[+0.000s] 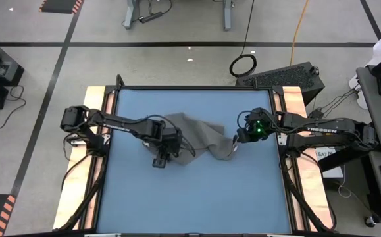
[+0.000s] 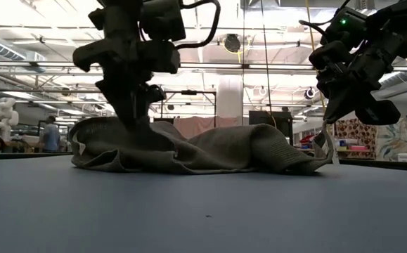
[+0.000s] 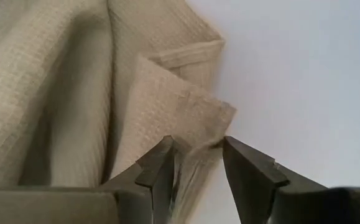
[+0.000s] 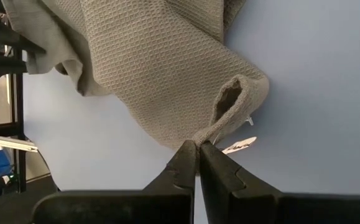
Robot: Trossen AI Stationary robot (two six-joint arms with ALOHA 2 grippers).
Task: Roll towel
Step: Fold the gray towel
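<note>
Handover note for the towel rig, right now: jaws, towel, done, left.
Left gripper: jaws open, straddling a folded towel corner low over the table, not clamped.
Right gripper: jaws shut on the towel's edge by the small white tag, holding that corner slightly raised.
Towel: bunched in a crumpled heap mid-table between the two arms, neither flat nor rolled.
Done: nothing rolled yet.
Left: spread it flat, then roll it up.
</note>
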